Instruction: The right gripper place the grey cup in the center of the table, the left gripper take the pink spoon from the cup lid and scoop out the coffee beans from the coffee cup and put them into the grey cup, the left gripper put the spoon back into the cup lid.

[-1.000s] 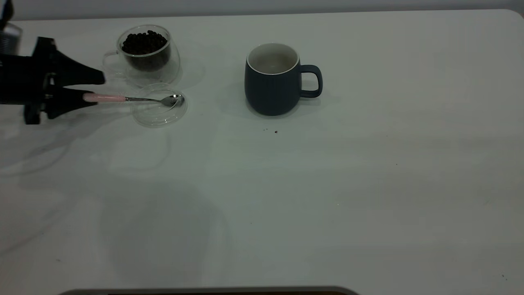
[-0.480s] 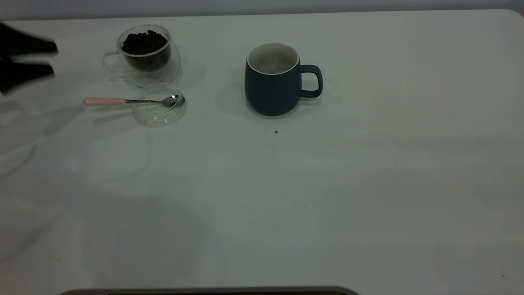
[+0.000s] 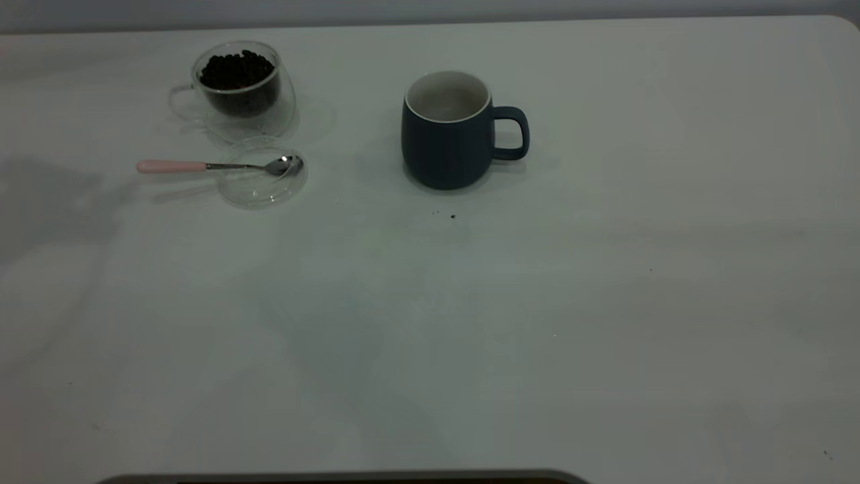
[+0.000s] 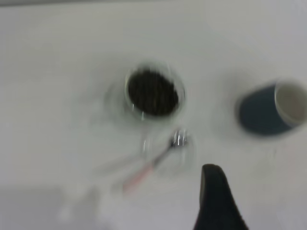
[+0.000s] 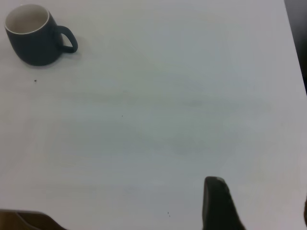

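The grey cup [image 3: 447, 138] stands upright near the middle of the table [image 3: 537, 323], handle to the right; it also shows in the right wrist view [image 5: 36, 36] and the left wrist view [image 4: 266, 110]. The coffee cup [image 3: 238, 87] at the back left holds the coffee beans [image 3: 236, 69]. In front of it the pink spoon [image 3: 171, 166] lies with its bowl in the cup lid [image 3: 263, 176] and its handle sticking out to the left. Neither gripper shows in the exterior view. The left gripper [image 4: 261, 179] hovers high above the spoon, open and empty. The right gripper [image 5: 259, 191] is open and empty, far from the grey cup.
A few dark crumbs [image 3: 452, 216] lie on the table just in front of the grey cup. A dark rounded edge [image 3: 336, 477] shows at the table's front. The table's right edge [image 5: 292, 57] shows in the right wrist view.
The left gripper, open around the spoon handle a second ago, has risen straight up and out of the exterior view. The spoon stays on the lid.
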